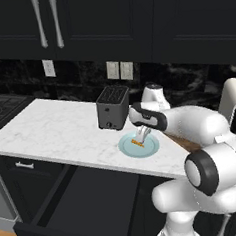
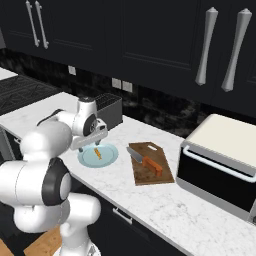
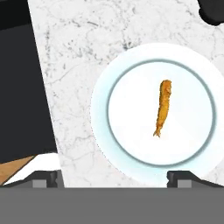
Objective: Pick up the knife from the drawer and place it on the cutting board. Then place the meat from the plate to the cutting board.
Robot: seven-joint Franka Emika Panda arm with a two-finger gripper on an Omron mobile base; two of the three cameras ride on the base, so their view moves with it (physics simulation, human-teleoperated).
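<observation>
While the drawer (image 1: 91, 202) gapes open below the surface's (image 1: 56, 132) front edge, the end effector (image 3: 112, 177) hangs above the plate (image 1: 138, 145), fingers spread wide, holding nothing. Meat (image 3: 162, 107) lies on that plate. Farther along, the knife (image 2: 146, 160) rests on the cutting board (image 2: 150, 163). No writing is legible.

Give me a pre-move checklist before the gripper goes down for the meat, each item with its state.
1. Knife already on the cutting board: ok.
2. Meat lies alone on the plate, nothing touching it: ok.
3. Gripper open, nothing between its tips: ok.
4. Gripper centred over the meat: not ok; in the hand view the strip sits right of the midpoint.
5. Bare board space beside the knife for the meat: ok.
6. Height of the gripper above the plate: cannot tell.
</observation>
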